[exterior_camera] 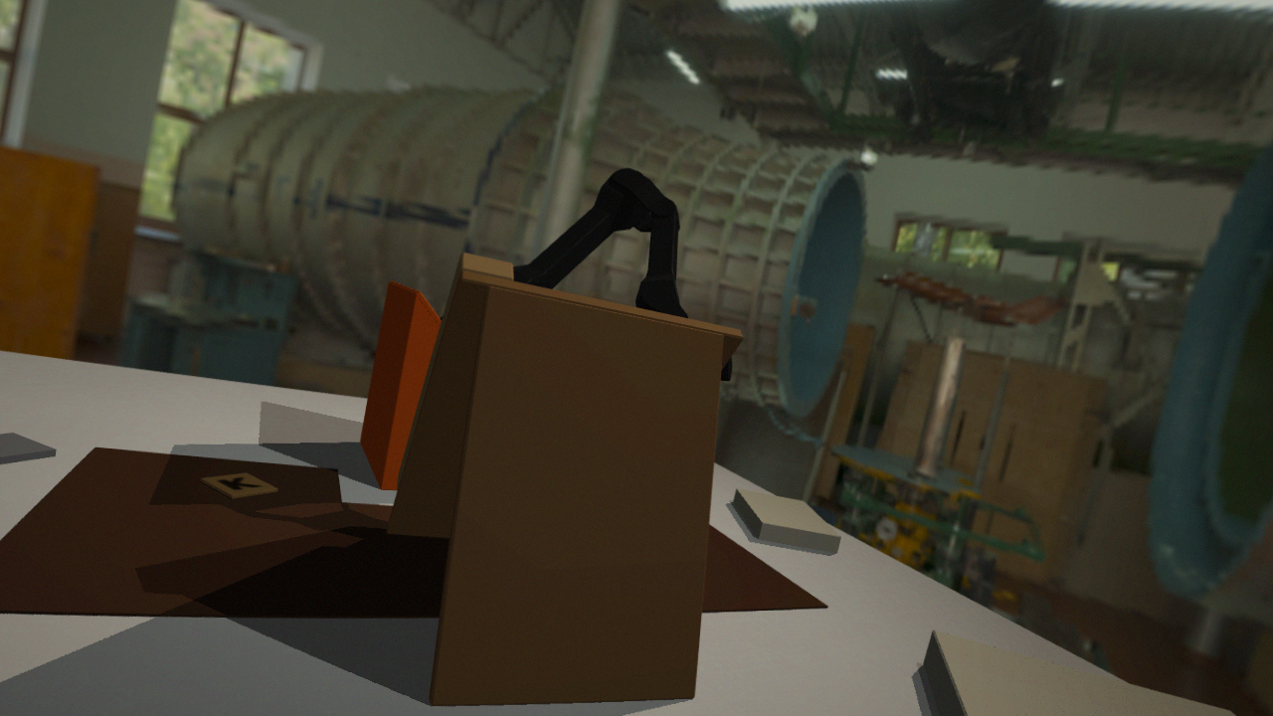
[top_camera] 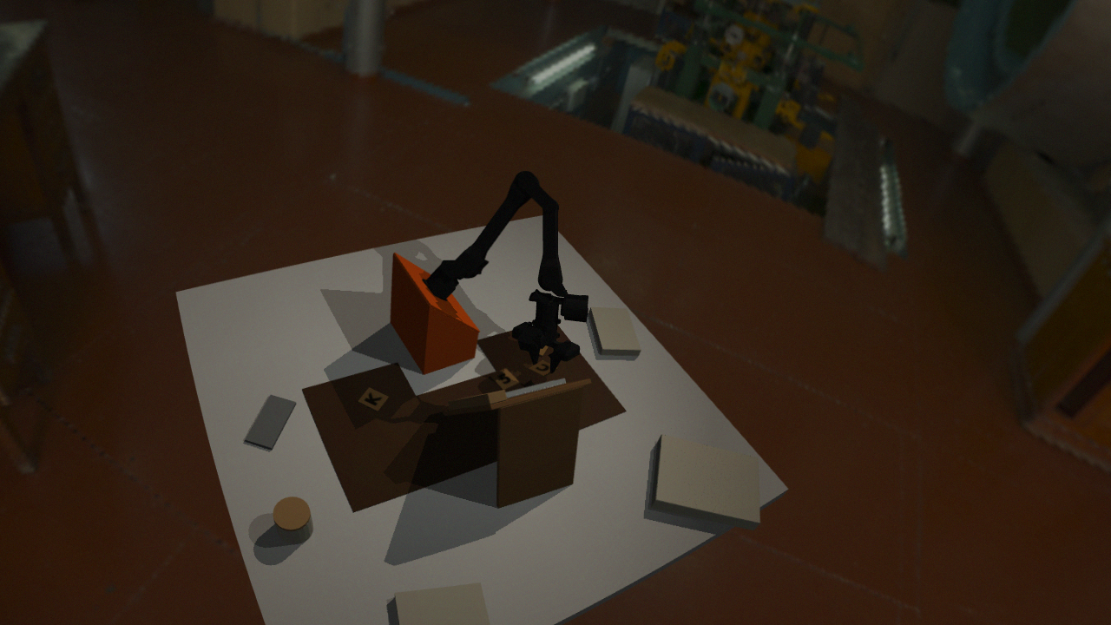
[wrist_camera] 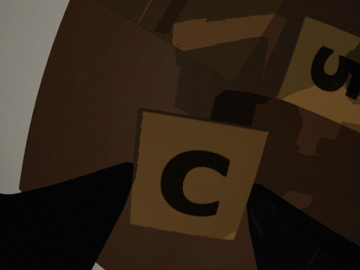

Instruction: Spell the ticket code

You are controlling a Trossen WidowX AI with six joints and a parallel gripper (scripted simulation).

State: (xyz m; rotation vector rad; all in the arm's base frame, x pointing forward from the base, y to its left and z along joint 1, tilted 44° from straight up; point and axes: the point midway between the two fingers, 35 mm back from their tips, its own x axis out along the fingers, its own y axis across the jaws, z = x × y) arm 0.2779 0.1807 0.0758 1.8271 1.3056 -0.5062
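Note:
My gripper (top_camera: 546, 357) (wrist_camera: 191, 182) is shut on the tan C tile (wrist_camera: 197, 177) (top_camera: 541, 365) and holds it just above the dark brown mat (top_camera: 341, 458), behind the board. The 5 tile (top_camera: 505, 378) (wrist_camera: 325, 62) lies on the mat close beside it. The K tile (top_camera: 372, 399) (exterior_camera: 238, 484) lies further left on the mat. The board is a brown block (top_camera: 535, 454) (exterior_camera: 569, 498) with the pale rail (top_camera: 535, 386) along its top edge. In the exterior view the board hides the gripper and the C tile. I cannot read any ticket print.
An orange wedge (top_camera: 427, 319) (exterior_camera: 400, 383) stands behind the mat by the arm's base. Beige slabs lie at the right (top_camera: 614, 332) (exterior_camera: 783, 520), the front right (top_camera: 706, 482) and the front edge (top_camera: 438, 604). A grey card (top_camera: 269, 420) and a short cylinder (top_camera: 292, 516) sit at the left.

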